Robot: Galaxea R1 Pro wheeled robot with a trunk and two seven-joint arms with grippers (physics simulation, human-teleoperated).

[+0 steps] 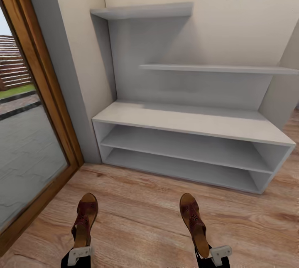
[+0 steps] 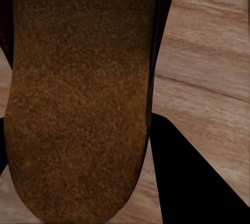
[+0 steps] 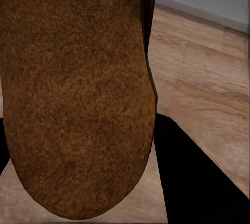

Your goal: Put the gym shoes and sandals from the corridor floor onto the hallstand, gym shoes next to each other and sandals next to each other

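Two sandals are carried clear of the wood-grain corridor floor (image 1: 141, 218), facing the smooth, flat-shelved grey hallstand (image 1: 191, 120), presumably for placing together. Each end effector is closed on one by the heel: left sandal (image 1: 84, 219), right sandal (image 1: 194, 223), grainy tan soles toward the wrist cameras.

Both end effectors (image 1: 79, 255) (image 1: 214, 255) low, clamped.

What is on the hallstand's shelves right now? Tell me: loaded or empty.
Empty. The hallstand has nothing on its bench top, lower tiers or upper shelves; both sandals, left and right, sit held in front of it above the floor.
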